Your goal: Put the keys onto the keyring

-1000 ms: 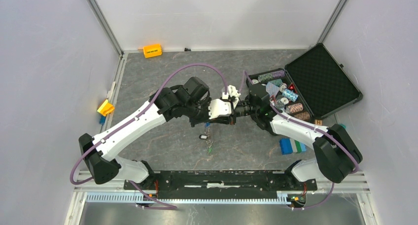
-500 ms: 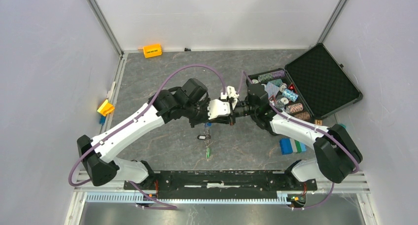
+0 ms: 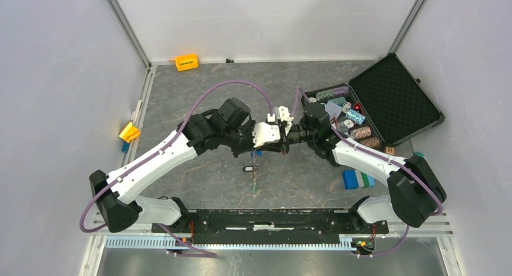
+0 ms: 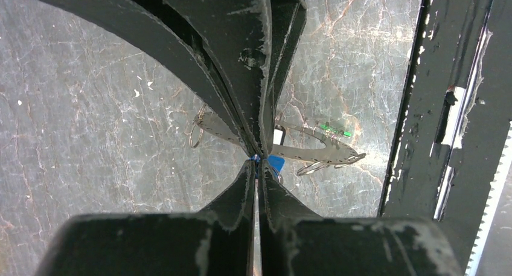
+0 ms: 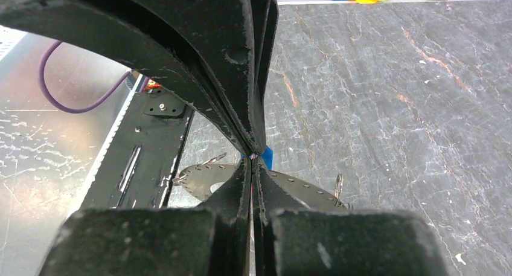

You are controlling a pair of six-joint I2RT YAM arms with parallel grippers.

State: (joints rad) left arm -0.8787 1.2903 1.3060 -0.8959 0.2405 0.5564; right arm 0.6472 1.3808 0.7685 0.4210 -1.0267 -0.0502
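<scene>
My left gripper [image 3: 281, 138] and right gripper [image 3: 287, 137] meet tip to tip above the middle of the table, both shut. In the left wrist view my left gripper [image 4: 256, 161] pinches a key by its blue tag [image 4: 276, 162]. My right gripper [image 5: 252, 161] presses against the same spot; I cannot tell whether it pinches anything. The keyring [image 4: 305, 149], a flat grey band with small holes and wire loops, sits just below the fingertips, partly hidden by them. Other keys with a green tag [image 3: 254, 187] and a black tag [image 3: 248, 168] trail below it.
An open black case [image 3: 395, 98] at the right holds striped chips [image 3: 347, 116]. An orange block [image 3: 186, 62] lies at the back, a yellow one [image 3: 129, 131] at the left wall. Blue, green and white blocks [image 3: 358, 179] lie front right. A black rail [image 3: 272, 218] borders the near edge.
My right gripper has closed fully. Both grippers have stayed almost in place, and the green-tagged key still hangs below them.
</scene>
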